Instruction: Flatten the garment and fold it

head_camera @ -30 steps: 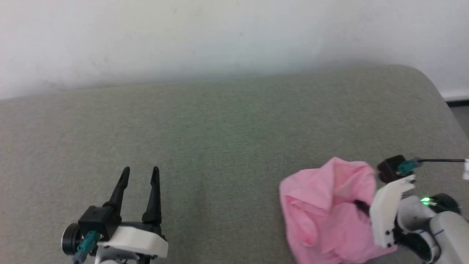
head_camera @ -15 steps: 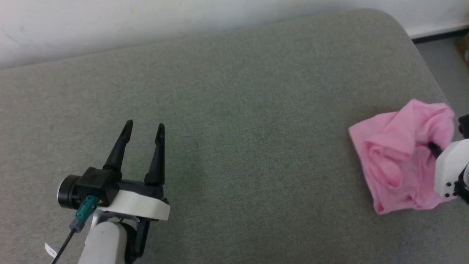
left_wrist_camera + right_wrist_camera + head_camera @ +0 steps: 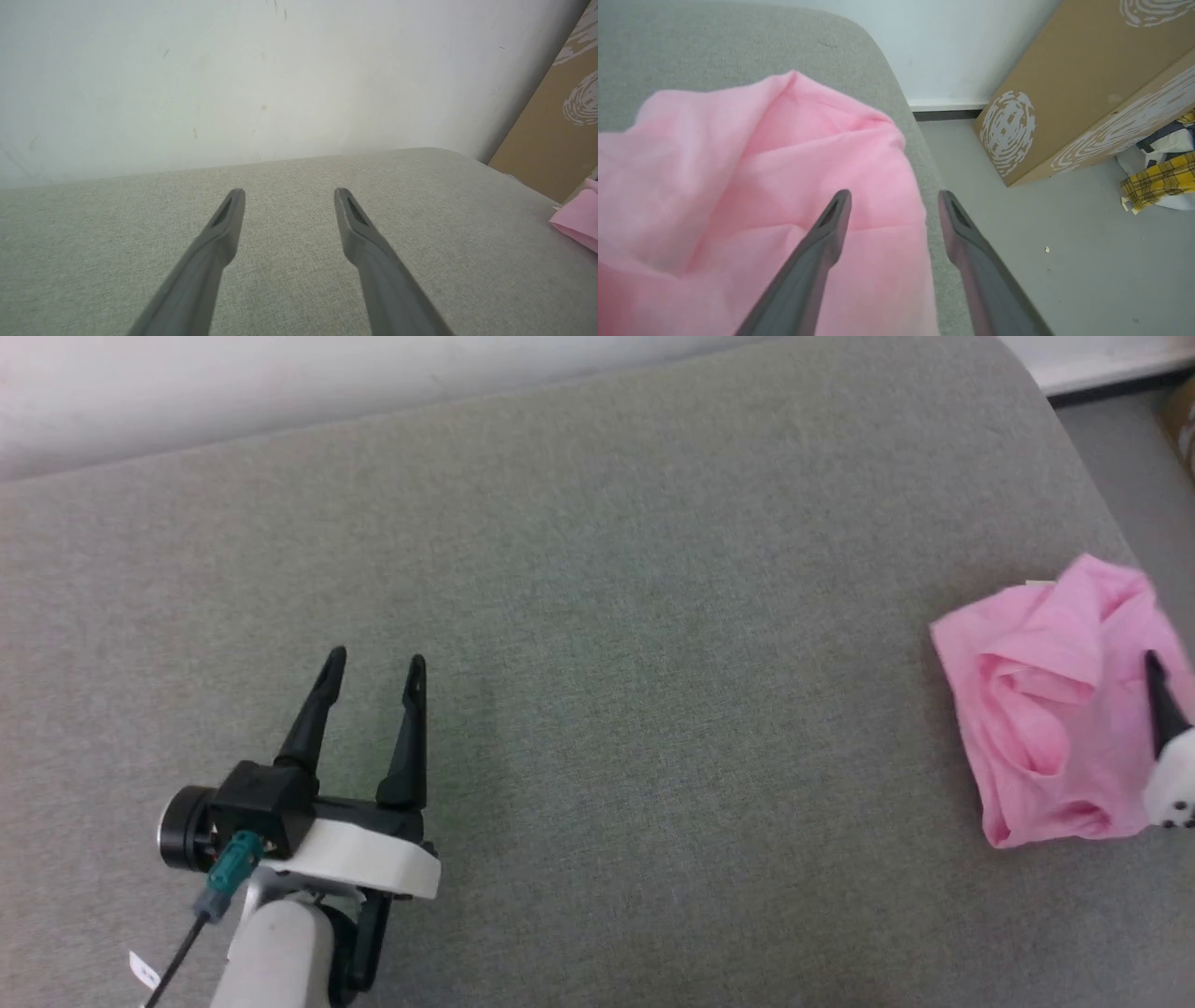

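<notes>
Since the pink garment (image 3: 1036, 709) lies bunched at the cushion's (image 3: 597, 616) edge, my right end effector (image 3: 894, 193), wide and empty, could push it off.

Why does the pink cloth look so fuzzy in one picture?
Right wrist view: the garment sits close to the lens and blurs, while the cardboard box beyond stays sharp. Head view: soft even light, no glare, only a faint shadow beside the left tool.
</notes>
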Tool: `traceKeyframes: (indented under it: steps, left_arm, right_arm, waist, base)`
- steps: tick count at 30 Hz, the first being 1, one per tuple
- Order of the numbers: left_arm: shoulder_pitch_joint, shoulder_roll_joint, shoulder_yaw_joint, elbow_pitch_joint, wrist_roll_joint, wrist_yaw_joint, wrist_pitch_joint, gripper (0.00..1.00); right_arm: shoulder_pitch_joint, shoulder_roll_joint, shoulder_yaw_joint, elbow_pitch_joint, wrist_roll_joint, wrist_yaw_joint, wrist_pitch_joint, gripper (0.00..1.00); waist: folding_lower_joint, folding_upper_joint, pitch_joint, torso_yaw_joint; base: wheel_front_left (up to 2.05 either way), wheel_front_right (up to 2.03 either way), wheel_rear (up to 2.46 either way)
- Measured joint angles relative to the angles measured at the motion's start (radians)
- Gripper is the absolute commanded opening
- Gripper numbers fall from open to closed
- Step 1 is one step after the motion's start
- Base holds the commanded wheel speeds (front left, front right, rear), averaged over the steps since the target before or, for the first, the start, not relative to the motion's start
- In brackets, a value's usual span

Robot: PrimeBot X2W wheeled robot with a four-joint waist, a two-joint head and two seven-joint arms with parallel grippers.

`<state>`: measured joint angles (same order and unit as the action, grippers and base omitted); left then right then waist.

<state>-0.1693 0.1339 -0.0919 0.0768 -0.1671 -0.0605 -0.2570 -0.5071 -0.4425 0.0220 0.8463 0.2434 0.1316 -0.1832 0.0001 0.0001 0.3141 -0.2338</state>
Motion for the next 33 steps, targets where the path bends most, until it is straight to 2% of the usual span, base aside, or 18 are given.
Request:
traceKeyframes:
  steps: [5,9,16,20,26,33]
  left_arm:
    - [0.014,-0.021,-0.01,0.014,0.004,0.001,0.0,1.0]
    - [0.055,-0.034,-0.006,0.025,0.001,0.01,0.0,1.0]
    - [0.102,-0.036,0.01,0.031,0.003,0.018,0.0,1.0]
    - [0.123,-0.035,0.03,0.032,0.003,0.019,0.0,1.0]
    - [0.147,-0.024,0.076,0.04,-0.002,0.018,0.0,1.0]
    - [0.195,-0.003,0.119,0.065,-0.009,0.007,0.0,1.0]
  right_arm:
    - [0.066,0.001,-0.099,-0.033,-0.035,0.0,-0.06,1.0]
    - [0.164,0.074,-0.135,-0.179,-0.084,0.0,-0.068,1.0]
    - [0.323,0.227,-0.079,-0.436,-0.113,0.0,-0.044,1.0]
    - [0.372,0.281,-0.024,-0.543,-0.11,0.0,-0.011,1.0]
    - [0.432,0.337,0.012,-0.695,-0.127,0.0,0.015,1.0]
    - [0.581,0.375,-0.018,-0.826,-0.156,0.0,0.04,1.0]
  waist:
    - [-0.0001,0.0,-0.051,0.02]
    - [-0.0003,0.0,-0.105,0.045]
    - [-0.0002,0.0,-0.179,0.114]
    - [-0.0003,0.0,-0.211,0.162]
    - [-0.0002,0.0,-0.254,0.224]
    - [-0.0002,0.0,-0.301,0.254]
  base:
    - [0.0,0.0,0.0]
    - [0.0,0.0,0.0]
    - [0.0,0.0,0.0]
    - [0.0,0.0,0.0]
    - [0.0,0.0,0.0]
    - [0.0,0.0,0.0]
